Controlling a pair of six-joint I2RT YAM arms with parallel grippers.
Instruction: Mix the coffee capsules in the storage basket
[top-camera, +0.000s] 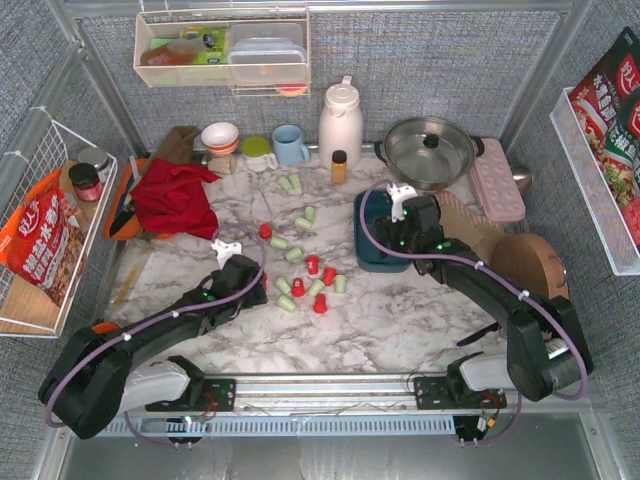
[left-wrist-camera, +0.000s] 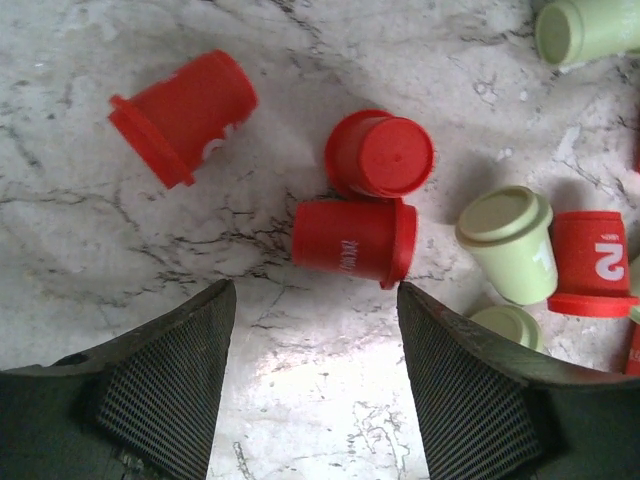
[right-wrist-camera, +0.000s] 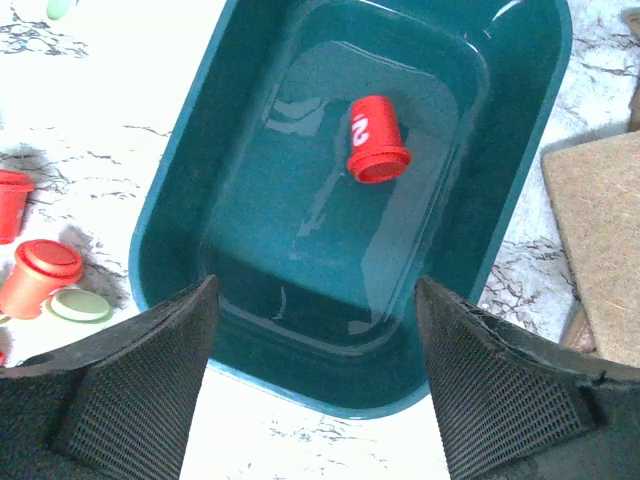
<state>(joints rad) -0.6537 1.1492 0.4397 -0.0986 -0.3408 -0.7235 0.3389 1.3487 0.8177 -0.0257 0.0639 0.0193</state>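
The dark teal storage basket (top-camera: 368, 245) stands right of centre. In the right wrist view it (right-wrist-camera: 515, 150) holds one red coffee capsule (right-wrist-camera: 377, 140). Several red and mint green capsules (top-camera: 305, 275) lie scattered on the marble to its left. My right gripper (top-camera: 398, 240) hangs open and empty above the basket's near end (right-wrist-camera: 315, 290). My left gripper (top-camera: 262, 283) is open and empty low over the table (left-wrist-camera: 315, 295). A red capsule on its side (left-wrist-camera: 352, 240) lies just beyond its fingertips. Two more red capsules (left-wrist-camera: 185, 115) (left-wrist-camera: 382, 152) and a green one (left-wrist-camera: 508, 240) lie beyond.
A cork mat (right-wrist-camera: 600, 250) lies right of the basket. At the back stand a red cloth (top-camera: 175, 195), a blue mug (top-camera: 290, 143), a small amber bottle (top-camera: 339, 165), a white jug (top-camera: 340, 120), a steel pot (top-camera: 430, 150) and a pink tray (top-camera: 497, 180). A white wire basket (top-camera: 40, 230) hangs on the left.
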